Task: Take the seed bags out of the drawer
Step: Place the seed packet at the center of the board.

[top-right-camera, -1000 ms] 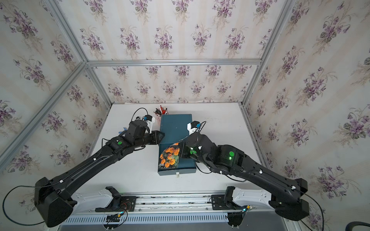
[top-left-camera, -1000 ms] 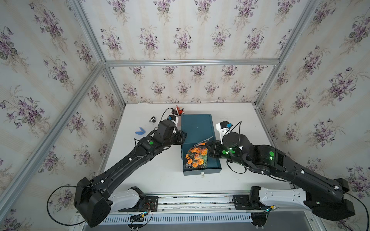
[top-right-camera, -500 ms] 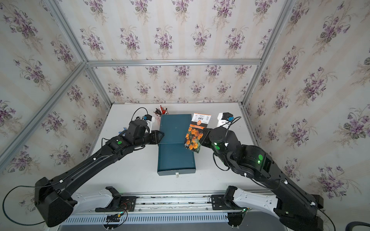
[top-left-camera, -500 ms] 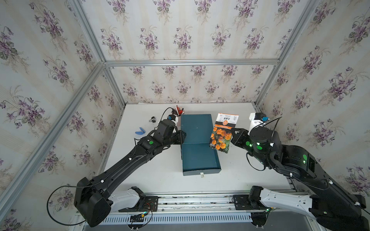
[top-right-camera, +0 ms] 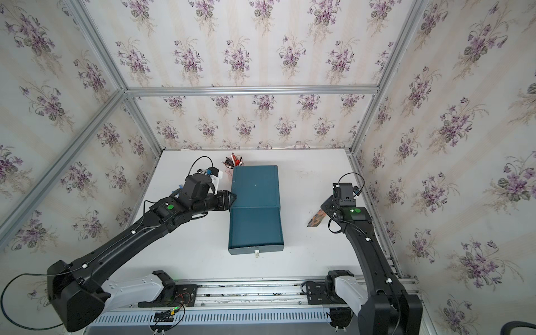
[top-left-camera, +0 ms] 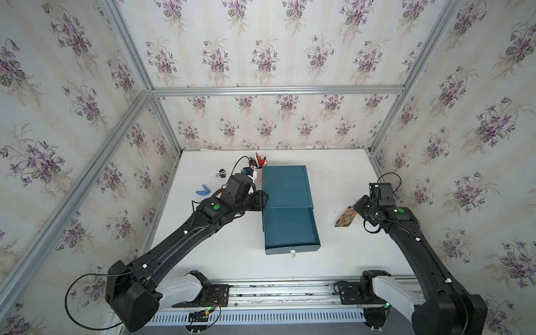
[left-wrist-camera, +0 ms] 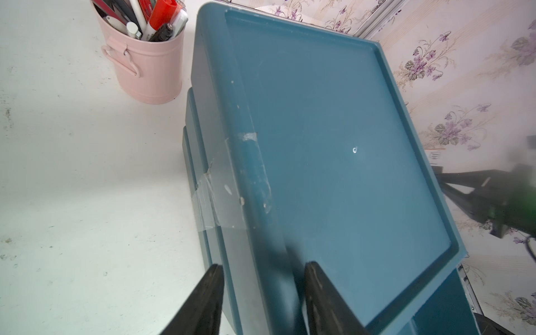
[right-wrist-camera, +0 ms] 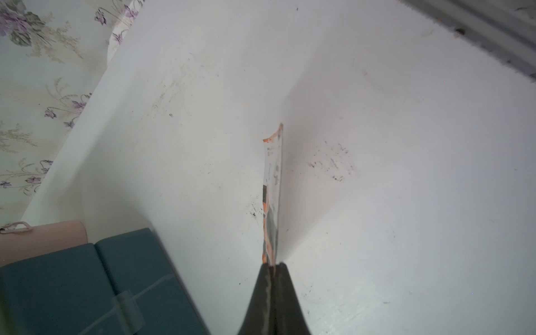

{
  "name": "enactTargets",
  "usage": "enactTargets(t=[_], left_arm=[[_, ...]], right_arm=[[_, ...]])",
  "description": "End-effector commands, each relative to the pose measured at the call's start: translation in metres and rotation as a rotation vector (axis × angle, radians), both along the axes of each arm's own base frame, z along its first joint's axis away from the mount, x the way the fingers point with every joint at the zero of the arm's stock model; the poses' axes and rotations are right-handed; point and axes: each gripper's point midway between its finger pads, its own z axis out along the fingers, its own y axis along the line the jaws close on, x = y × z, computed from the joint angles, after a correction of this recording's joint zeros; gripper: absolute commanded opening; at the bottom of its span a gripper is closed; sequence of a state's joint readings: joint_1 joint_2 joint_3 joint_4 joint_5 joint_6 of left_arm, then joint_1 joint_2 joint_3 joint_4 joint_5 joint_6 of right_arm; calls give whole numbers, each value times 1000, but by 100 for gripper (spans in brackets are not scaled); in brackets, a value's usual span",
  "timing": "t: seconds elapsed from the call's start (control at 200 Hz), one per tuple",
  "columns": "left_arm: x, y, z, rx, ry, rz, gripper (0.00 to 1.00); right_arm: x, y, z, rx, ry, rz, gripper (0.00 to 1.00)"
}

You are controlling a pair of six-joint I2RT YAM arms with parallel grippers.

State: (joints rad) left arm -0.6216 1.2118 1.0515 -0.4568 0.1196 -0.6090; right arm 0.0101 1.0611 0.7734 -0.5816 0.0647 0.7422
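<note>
The orange-marigold seed bag (top-left-camera: 346,216) (top-right-camera: 318,218) hangs edge-on just over the white table, right of the drawer. My right gripper (top-left-camera: 358,207) (top-right-camera: 327,207) (right-wrist-camera: 272,265) is shut on its near end, and the bag (right-wrist-camera: 272,185) sticks straight out from the tips. The teal drawer (top-left-camera: 293,249) (top-right-camera: 255,249) stands pulled out toward the front; only bare teal floor shows inside. My left gripper (top-left-camera: 264,200) (top-right-camera: 233,199) (left-wrist-camera: 265,278) sits at the teal cabinet's (top-left-camera: 287,185) left top edge. It is open, one finger on each side of the rim with a narrow gap.
A pink pot of pens (top-left-camera: 259,162) (left-wrist-camera: 148,66) stands at the cabinet's back left corner. A blue clip (top-left-camera: 203,190) and a small metal piece (top-left-camera: 221,173) lie left of my left arm. Clear tape (left-wrist-camera: 208,203) runs across the seams on the cabinet's side.
My right arm lifted the marigold bag out of the drawer, swung it right and lowered it near the table. My left jaws parted slightly around the cabinet rim; that arm stayed put.
</note>
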Motion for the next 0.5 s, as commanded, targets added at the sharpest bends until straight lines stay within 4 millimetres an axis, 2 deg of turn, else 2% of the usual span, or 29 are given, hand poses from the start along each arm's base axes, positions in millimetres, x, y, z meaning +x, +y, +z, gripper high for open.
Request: enactTargets(t=[0.0, 0.09, 0.195, 0.3, 0.325, 0.375, 0.405, 0.495], left_arm=[[-25, 18, -38, 132, 147, -22, 50], [-26, 18, -38, 127, 147, -22, 51], [-26, 18, -40, 129, 151, -24, 53], [-27, 18, -40, 128, 152, -25, 55], [-27, 18, -39, 127, 152, -26, 54], [-27, 16, -38, 122, 150, -32, 54], [-27, 15, -36, 117, 148, -37, 59], [-26, 14, -31, 109, 138, -42, 61]], right_arm=[[26, -6, -2, 21, -103, 7, 0], [34, -20, -17, 27, -87, -42, 0], [43, -31, -45, 31, -25, -75, 0], [49, -35, -64, 32, 13, -76, 0], [50, -35, -66, 32, 25, -74, 7], [48, -35, -66, 29, 32, -72, 31], [45, -36, -64, 20, 28, -76, 47], [37, -40, -45, -23, -6, -77, 78]])
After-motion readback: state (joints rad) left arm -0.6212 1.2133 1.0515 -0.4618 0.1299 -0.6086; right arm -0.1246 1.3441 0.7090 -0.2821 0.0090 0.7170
